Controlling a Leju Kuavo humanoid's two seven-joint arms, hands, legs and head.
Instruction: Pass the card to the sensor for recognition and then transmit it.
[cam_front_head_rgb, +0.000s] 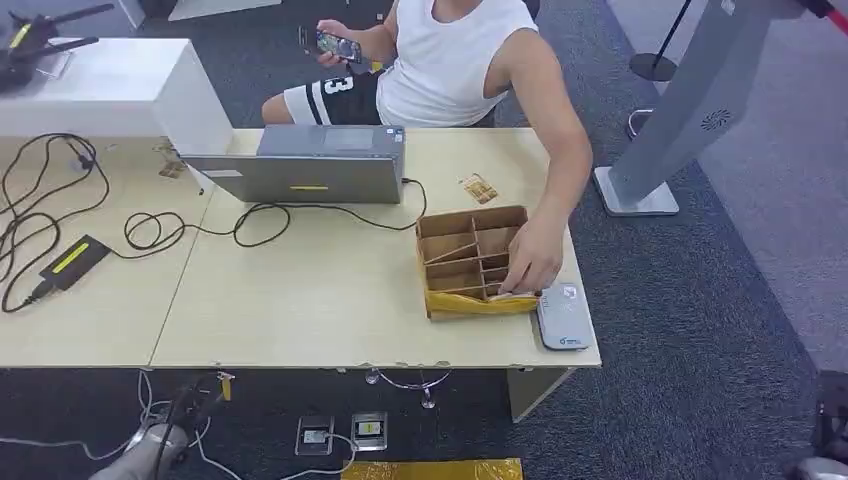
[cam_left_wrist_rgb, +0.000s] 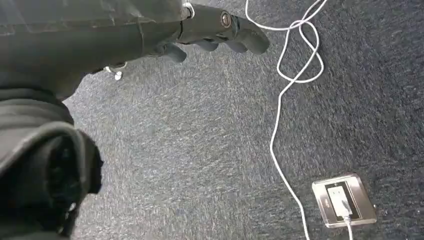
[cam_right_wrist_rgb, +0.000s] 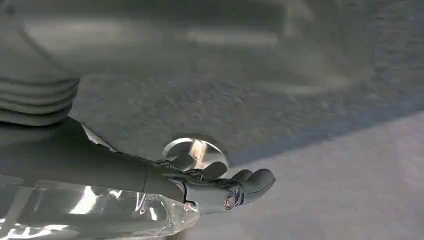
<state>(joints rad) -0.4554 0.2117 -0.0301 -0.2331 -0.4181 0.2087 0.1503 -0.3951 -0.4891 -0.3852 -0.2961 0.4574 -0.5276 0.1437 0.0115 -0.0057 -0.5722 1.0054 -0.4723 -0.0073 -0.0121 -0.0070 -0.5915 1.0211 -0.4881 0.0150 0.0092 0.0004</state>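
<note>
I see the card (cam_front_head_rgb: 517, 295), a thin white sliver, at the lower right corner of the brown cardboard divider box (cam_front_head_rgb: 470, 262), under a person's hand (cam_front_head_rgb: 533, 262). Just right of it lies the flat grey rounded sensor (cam_front_head_rgb: 562, 316) on the pale wood table (cam_front_head_rgb: 300, 300). My left hand (cam_left_wrist_rgb: 220, 32) hangs over speckled carpet, dark fingers loosely extended, grasping nothing. My right hand (cam_right_wrist_rgb: 220, 187) likewise hangs released.

Divided box (cam_front_head_rgb: 470, 262) on table (cam_front_head_rgb: 300, 310), sensor (cam_front_head_rgb: 562, 316) right.
</note>
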